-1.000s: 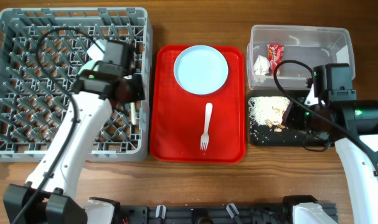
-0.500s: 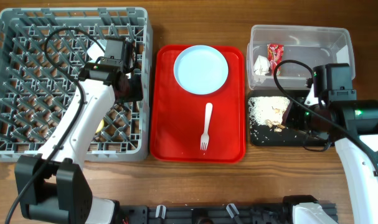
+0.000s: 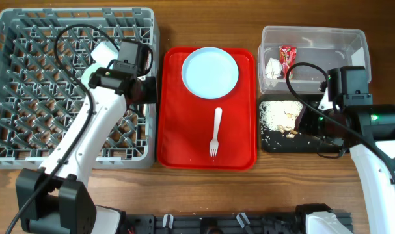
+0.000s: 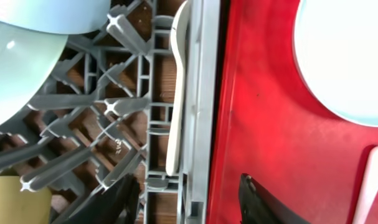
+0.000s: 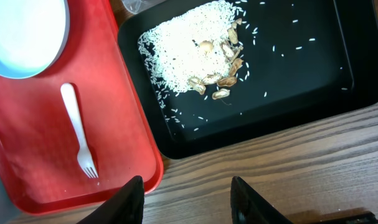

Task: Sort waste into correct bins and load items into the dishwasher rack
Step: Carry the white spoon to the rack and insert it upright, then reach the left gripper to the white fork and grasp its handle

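Here, the white spoon (image 4: 176,106) lies inside the rack (image 4: 198,93), lengthwise against its right wall; deeper in, among the pegs, sit two pale bowls (image 4: 20,68) and a yellow cup (image 4: 14,202), the cup only partly in the left wrist view. The left claw (image 4: 192,202) hangs over that same wall with its jaws spread apart and nothing between them, one finger above the rack and the other above the red tray (image 3: 177,143).

The red tray sits just beside the rack on the counter (image 5: 269,162); it carries the pale blue plate (image 3: 210,71) at its far end and the white fork (image 3: 215,132) nearer the middle, tines toward the near edge, the two apart.

To the right of the tray stands the clear tub (image 3: 314,36), holding the red wrapper (image 3: 287,55) and the crumpled paper scrap (image 3: 273,67) side by side at its left end; in front of it lies the black tray (image 5: 301,74), with the food scraps (image 5: 201,56) heaped in its left part and loose grains scattered around.

The right claw (image 5: 192,199) hovers by the black tray's near edge; its jaws are parted and hold nothing.
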